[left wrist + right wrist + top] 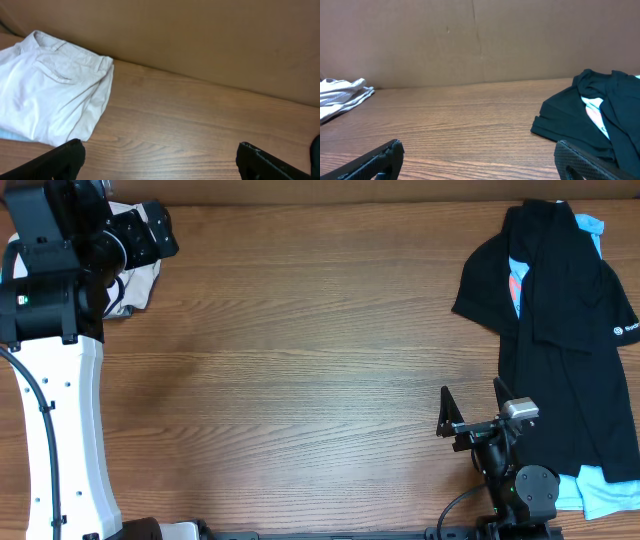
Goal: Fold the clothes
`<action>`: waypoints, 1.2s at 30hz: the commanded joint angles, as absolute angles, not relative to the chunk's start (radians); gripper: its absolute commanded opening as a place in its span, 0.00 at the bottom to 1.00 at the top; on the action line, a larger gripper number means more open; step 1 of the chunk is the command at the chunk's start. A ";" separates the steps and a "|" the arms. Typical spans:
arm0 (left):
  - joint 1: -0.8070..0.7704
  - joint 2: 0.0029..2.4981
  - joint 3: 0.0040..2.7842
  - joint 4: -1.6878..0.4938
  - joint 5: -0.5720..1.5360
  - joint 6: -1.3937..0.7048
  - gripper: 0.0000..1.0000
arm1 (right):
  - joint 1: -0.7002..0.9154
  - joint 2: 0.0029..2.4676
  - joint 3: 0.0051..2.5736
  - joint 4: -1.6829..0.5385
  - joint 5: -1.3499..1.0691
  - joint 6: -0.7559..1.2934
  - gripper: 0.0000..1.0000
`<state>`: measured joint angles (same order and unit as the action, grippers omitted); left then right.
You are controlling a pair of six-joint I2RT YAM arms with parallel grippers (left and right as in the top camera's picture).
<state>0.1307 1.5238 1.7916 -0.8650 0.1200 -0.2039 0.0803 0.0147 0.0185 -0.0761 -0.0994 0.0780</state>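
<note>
The beige khaki shorts [50,95] lie folded in a compact pile at the table's far left corner, waistband and a pocket showing; a light-blue edge peeks out beneath them. In the overhead view the shorts [138,285] are mostly hidden by my left arm. They also show far left in the right wrist view [342,95]. My left gripper [160,160] is open and empty, just right of the pile over bare wood. My right gripper [472,408] is open and empty near the front edge; its fingers frame bare wood in the right wrist view [480,160].
A black t-shirt [560,330] lies spread at the right side, over light-blue fabric [595,490] that sticks out at its front. The black shirt also shows in the right wrist view [590,120]. A brown wall backs the wooden table [300,380].
</note>
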 commanded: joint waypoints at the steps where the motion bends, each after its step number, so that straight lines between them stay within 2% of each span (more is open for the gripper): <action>1: 0.130 1.437 1.741 -0.867 0.123 -0.210 1.00 | 0.086 0.003 0.008 -0.074 -0.090 0.078 1.00; 6: 0.130 1.278 1.592 -0.866 0.123 -0.210 1.00 | 0.086 0.003 0.008 -0.074 -0.090 0.078 1.00; 13: 0.130 0.992 1.227 -0.867 0.123 -0.210 1.00 | 0.086 0.003 0.008 -0.074 -0.090 0.078 1.00; 16: 0.130 0.838 1.053 -0.915 0.054 -0.171 1.00 | 0.086 0.003 0.008 -0.073 -0.090 0.078 1.00; 20: 0.130 0.682 0.887 -0.877 -0.012 -0.164 1.00 | 0.086 0.003 0.008 -0.074 -0.090 0.078 1.00; 23: 0.116 0.567 0.739 -0.748 0.005 -0.167 1.00 | 0.086 0.003 0.008 -0.074 -0.090 0.078 1.00; 31: -0.023 0.258 0.303 -0.193 0.026 -0.222 1.00 | 0.086 0.003 0.008 -0.074 -0.090 0.078 1.00; 36: -0.036 0.111 0.103 0.016 0.017 -0.308 1.00 | 0.086 0.003 0.008 -0.074 -0.090 0.078 1.00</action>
